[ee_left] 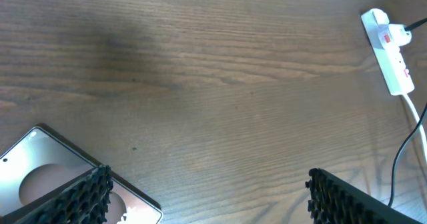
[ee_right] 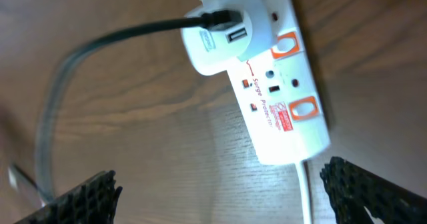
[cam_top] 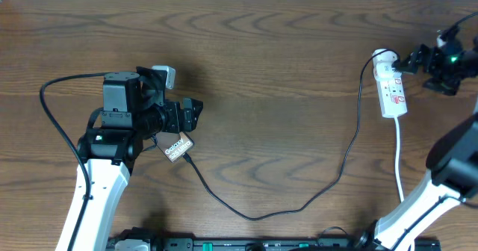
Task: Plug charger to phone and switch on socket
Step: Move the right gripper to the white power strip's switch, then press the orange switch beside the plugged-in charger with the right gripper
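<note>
With left tool (ee_left: 207, 181) and right tool (ee_right: 219, 174) spread empty, the limp charger (cam_top: 254, 218) seems best pinched at its stiff plug tip.

Phone (cam_top: 178, 147): lying flat at left, turned diagonally, glossy grey face up.
Charger (cam_top: 254, 217): trailing in a loop from the phone's end to the socket.
Socket (cam_top: 391, 90): white strip with orange-red markings, lying at far right.

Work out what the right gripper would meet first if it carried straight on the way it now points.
Most likely the white power strip, which lies ahead between the open fingers of the right gripper, though how far off is unclear.
</note>
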